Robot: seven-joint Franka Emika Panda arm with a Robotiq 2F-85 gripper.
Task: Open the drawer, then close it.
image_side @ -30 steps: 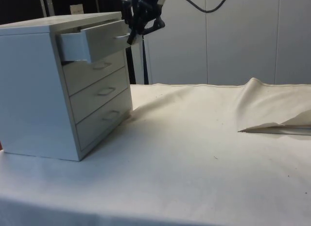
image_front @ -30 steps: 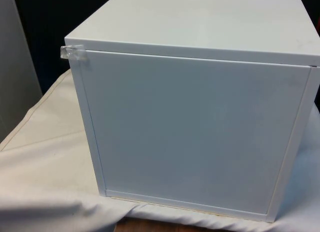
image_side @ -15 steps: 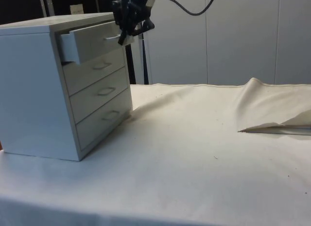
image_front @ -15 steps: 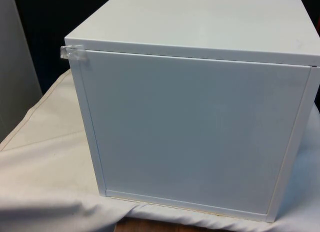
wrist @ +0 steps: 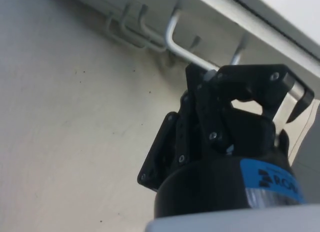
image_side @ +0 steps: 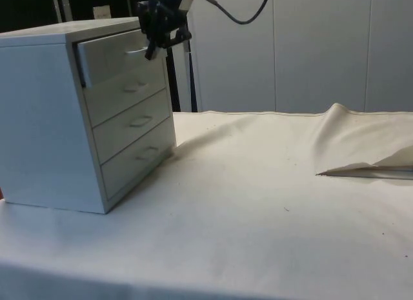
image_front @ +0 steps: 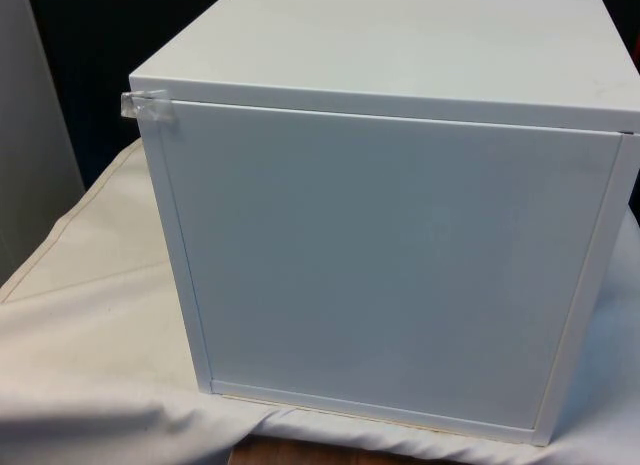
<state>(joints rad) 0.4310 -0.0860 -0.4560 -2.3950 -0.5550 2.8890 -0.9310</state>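
A white chest of drawers [image_side: 45,119] stands on the cloth and turns its plain back [image_front: 380,265] to the front view. In the side view its top drawer [image_side: 113,55] sticks out only slightly from the chest's front. My black gripper [image_side: 155,45] is at that drawer's metal handle [image_side: 137,51]. In the wrist view the gripper [wrist: 245,87] sits shut on the handle bar [wrist: 185,47], which runs between the fingers. The handles of the lower drawers [wrist: 130,30] line up beyond it; those drawers are closed.
The white cloth [image_side: 258,216] spreads flat in front of the chest. A raised fold of cloth [image_side: 361,151] lies at the side view's right. A bit of clear tape [image_front: 145,105] sticks to the chest's upper back corner.
The top drawer has slid back in, from well out to almost flush. My gripper has travelled with the handle towards the chest.
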